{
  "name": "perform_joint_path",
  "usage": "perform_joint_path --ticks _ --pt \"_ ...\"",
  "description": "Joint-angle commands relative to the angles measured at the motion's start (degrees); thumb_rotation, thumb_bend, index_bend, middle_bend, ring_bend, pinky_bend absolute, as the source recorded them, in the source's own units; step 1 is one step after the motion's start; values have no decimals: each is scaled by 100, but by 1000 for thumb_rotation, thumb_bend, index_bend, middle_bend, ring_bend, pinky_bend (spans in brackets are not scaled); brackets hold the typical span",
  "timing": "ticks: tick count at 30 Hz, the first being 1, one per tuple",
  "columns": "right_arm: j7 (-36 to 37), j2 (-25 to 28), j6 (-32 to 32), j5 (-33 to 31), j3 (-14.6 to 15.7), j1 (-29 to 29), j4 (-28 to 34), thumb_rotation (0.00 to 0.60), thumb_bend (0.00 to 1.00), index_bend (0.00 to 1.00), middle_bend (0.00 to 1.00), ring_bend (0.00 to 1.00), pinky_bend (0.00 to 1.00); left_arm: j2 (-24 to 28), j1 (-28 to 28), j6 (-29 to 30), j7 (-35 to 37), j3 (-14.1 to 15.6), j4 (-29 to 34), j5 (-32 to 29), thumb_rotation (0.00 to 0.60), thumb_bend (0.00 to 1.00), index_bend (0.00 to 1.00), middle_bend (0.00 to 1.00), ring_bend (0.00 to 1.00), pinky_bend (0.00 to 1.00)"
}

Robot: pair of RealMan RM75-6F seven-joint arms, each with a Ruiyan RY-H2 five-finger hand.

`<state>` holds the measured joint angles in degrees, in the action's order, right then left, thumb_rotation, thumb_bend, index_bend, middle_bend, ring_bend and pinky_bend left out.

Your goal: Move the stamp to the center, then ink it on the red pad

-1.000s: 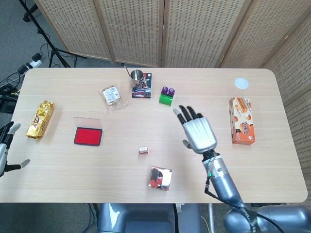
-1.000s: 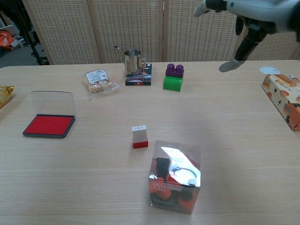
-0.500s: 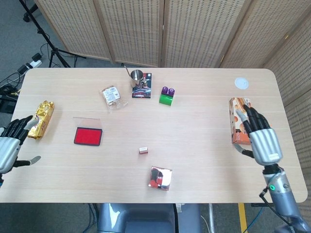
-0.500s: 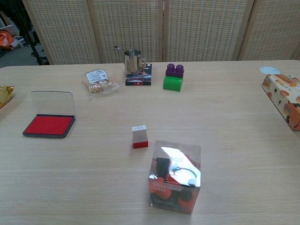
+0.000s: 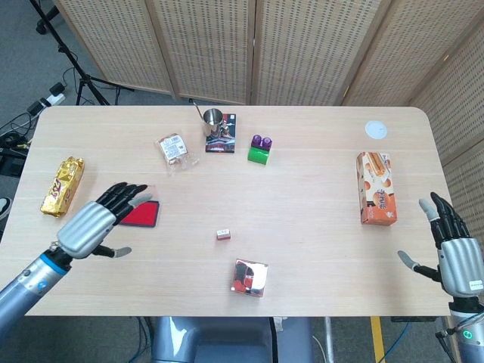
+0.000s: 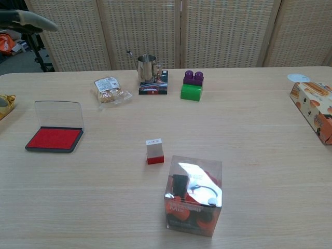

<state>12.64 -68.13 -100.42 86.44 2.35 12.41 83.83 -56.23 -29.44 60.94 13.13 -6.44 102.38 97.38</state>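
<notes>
- Now our left hand (image 5: 92,225) hangs over the table (image 5: 318,189) with its fingers spread and nothing in them; in the head view its dark fingers (image 5: 125,193) overlap the far-left part of the red ink pad (image 5: 140,214), though we cannot tell whether they touch it.
- Our right hand (image 5: 452,255) is at the far right, over the table's edge, fingers apart and empty, well away from the pad.
- We see the pad fully in the chest view, its clear lid (image 6: 58,114) standing upright at its back edge.
- We find the stamp (image 6: 154,151) standing upright to the right of the pad, near the table's middle, white body on a red base, touched by neither hand.
- Beyond the stamp from the pad, toward us, sits a clear box (image 6: 193,195) with red and black contents.
- Left of the pad lies a gold foil packet (image 5: 62,185).
- Behind the pad, toward the screens, are a snack bag (image 6: 109,91), a metal cup (image 6: 147,68) on a dark booklet (image 6: 153,85), and a purple block on a green block (image 6: 192,91).
- Far to the pad's right lie an orange carton (image 5: 376,187) and a white disc (image 5: 376,129).
</notes>
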Motion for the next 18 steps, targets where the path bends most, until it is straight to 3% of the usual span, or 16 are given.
perform_joint_path --ticks 1,2,3,4,5,6,7,11,18 --pt "101 56 104 -20 -63 -14 4 600 0 5 0 0 148 -396 -775 -1031 -1086 -536 538 -1371 600 0 0 1 0 0" --pt "148 71 138 -20 -87 -22 15 600 0 5 0 0 149 -528 -887 -1094 -1449 -629 542 -1678 600 0 0 25 3 0" --pt "196 85 159 -29 -121 -33 19 600 0 5 0 0 149 -710 -1031 -1121 -1865 -737 497 -1995 600 0 0 133 69 2" --pt "235 94 179 -41 -154 -45 15 600 0 4 0 0 149 -935 -1178 -1127 -2291 -829 422 -2387 600 0 0 300 205 49" --pt "280 102 209 -44 -187 -60 8 600 0 2 0 0 149 -1193 -1342 -1076 -2809 -906 366 -2901 600 0 0 487 379 151" --pt "314 112 234 -47 -207 -73 8 600 0 1 0 0 149 -1362 -1464 -1031 -3146 -947 348 -3284 600 0 0 585 496 246" --pt "345 122 259 -54 -230 -85 6 600 0 0 0 0 149 -1520 -1588 -967 -3446 -982 331 -3643 600 0 0 679 620 406" --pt "471 165 344 -96 -354 -140 -12 600 0 0 0 0 149 -2164 -2115 -571 -4498 -1057 226 -4825 600 0 6 857 843 794" --pt "445 178 450 -16 -440 -208 -54 600 0 0 0 0 148 -2699 -2677 -57 -5473 -1018 272 -5932 600 0 42 954 959 918"
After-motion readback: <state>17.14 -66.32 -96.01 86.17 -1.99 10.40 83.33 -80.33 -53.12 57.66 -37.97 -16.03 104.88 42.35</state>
